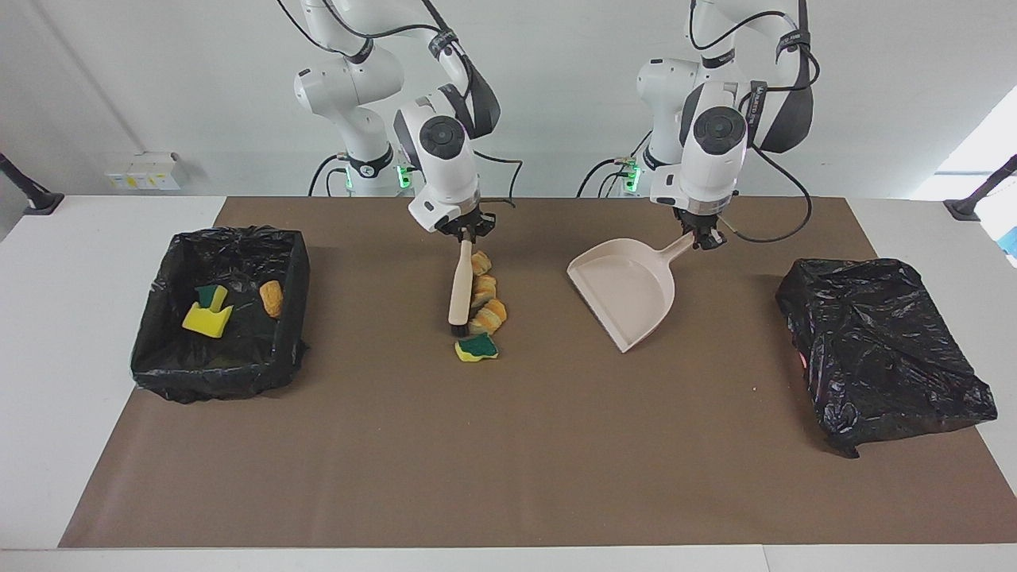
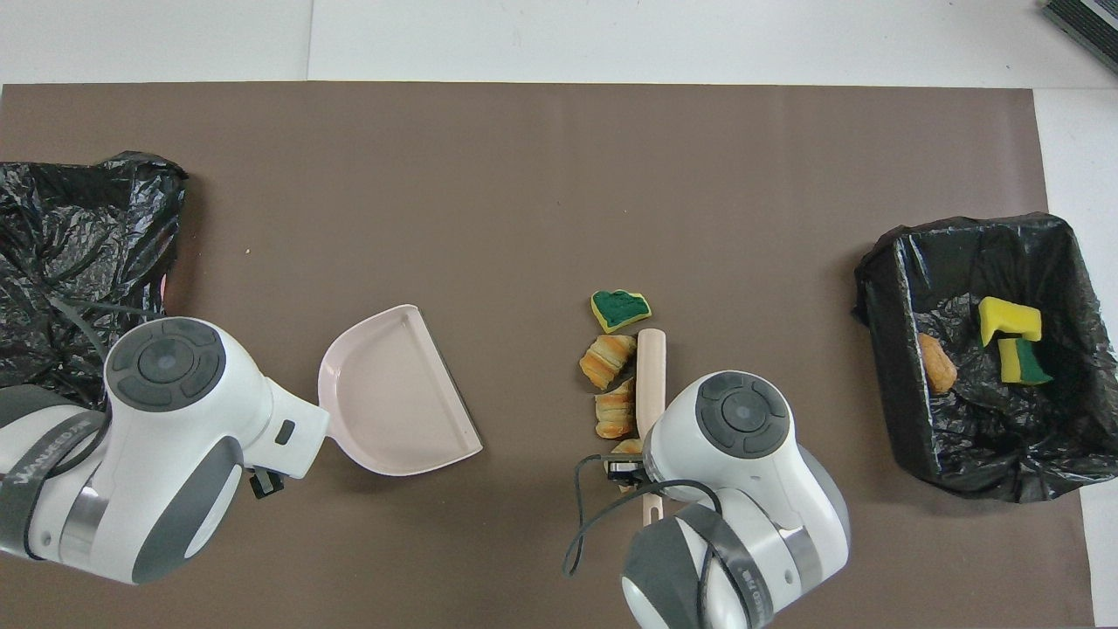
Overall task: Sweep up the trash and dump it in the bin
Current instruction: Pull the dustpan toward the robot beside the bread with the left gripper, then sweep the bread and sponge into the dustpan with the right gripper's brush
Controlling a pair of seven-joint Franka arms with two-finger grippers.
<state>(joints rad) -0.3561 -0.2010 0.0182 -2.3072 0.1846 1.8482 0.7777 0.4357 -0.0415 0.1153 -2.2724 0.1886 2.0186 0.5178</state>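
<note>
The right gripper [image 1: 466, 231] is clamped on the handle of the beige brush with black bristles [image 1: 459, 291], whose bristle end rests on the brown mat [image 1: 508, 461]. Three orange-tan bread-like chunks [image 1: 485, 298] and one green-backed yellow sponge piece [image 1: 477, 348] lie in a row just beside the brush, toward the left arm's end. The left gripper [image 1: 705, 238] is clamped on the handle of the beige plastic dustpan [image 1: 628, 290]. The black-lined bin [image 1: 294, 262] contains further scraps [image 1: 208, 314].
</note>
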